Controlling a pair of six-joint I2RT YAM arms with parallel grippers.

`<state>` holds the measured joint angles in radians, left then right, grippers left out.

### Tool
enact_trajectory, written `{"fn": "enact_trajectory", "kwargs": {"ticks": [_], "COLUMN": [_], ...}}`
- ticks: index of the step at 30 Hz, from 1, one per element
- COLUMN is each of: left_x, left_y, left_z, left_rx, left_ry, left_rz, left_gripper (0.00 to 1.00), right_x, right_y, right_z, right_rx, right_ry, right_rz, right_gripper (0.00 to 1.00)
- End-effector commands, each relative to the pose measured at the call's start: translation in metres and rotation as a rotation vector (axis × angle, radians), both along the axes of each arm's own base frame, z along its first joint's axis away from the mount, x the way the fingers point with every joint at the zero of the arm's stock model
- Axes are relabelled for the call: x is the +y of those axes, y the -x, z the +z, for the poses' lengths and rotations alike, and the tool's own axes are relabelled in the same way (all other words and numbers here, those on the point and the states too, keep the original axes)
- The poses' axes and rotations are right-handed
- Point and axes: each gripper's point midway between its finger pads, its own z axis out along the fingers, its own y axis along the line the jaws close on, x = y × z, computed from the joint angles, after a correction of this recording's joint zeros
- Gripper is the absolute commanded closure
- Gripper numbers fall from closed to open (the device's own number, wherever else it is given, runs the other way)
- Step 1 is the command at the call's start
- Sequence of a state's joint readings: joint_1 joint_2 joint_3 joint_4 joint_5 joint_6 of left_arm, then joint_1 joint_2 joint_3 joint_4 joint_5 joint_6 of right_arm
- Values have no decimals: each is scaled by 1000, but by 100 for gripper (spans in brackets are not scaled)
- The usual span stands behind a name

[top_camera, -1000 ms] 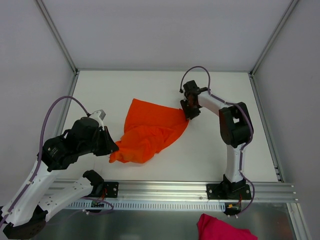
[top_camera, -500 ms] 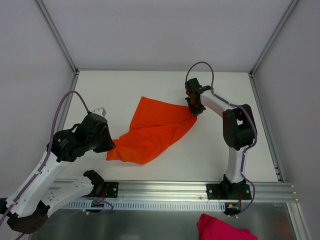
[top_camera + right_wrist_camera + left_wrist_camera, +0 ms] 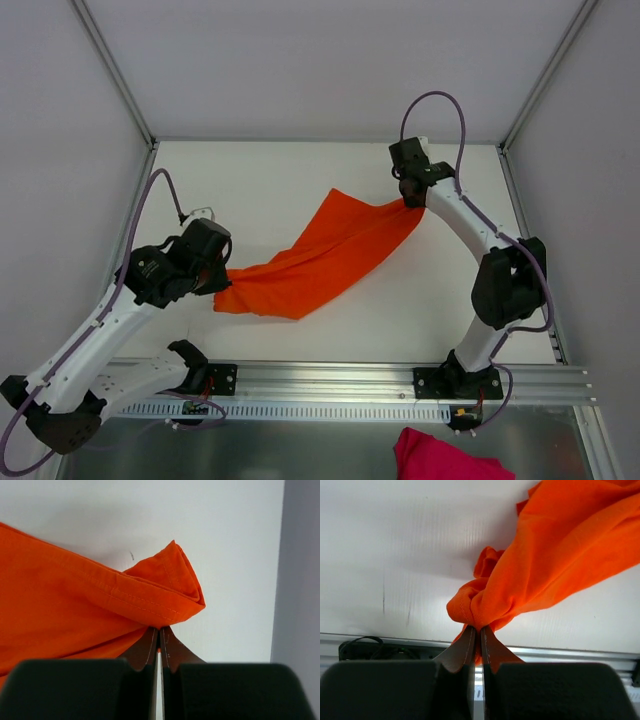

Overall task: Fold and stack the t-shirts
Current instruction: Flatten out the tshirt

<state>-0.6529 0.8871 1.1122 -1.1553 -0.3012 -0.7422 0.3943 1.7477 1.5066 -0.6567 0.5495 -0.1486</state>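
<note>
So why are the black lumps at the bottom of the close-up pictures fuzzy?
Left wrist view: the black body of the left gripper is probably too near the lens, so it blurs; the orange t-shirt is sharp. Right wrist view: same with the right gripper, hem stitching crisp. Top view: evenly lit, sharp.

Top camera looks straight down over the whole flat white table (image 3: pixel 250 180). Left wrist camera hangs by its near edge, right wrist towards the far right corner, both tight on the shared bright orange fabric t-shirt (image 3: pixel 320 255).

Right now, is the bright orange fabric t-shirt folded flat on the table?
No, left gripper and right gripper hold the t-shirt stretched out.
</note>
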Motion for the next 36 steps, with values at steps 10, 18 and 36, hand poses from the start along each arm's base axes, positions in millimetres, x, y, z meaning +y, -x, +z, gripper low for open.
{"fn": "enact_trajectory", "kwargs": {"ticks": [10,18,36], "left_x": [-7,-10,-14], "left_y": [-86,-140,-156], "left_z": [55,124,168], "left_rx": [-286,-477,-607], "left_ry": [-82,-82,-75], "left_rz": [64,53,31], "left_gripper": [100,100,100], "right_x": [-43,-40,-55], "right_y": [13,-4,18], "right_z": [51,108,180], "right_rx": [-167,-287,-456], "right_ry": [143,132,141], "right_rz": [-125,-84,-66], "right_gripper": [99,99,99]}}
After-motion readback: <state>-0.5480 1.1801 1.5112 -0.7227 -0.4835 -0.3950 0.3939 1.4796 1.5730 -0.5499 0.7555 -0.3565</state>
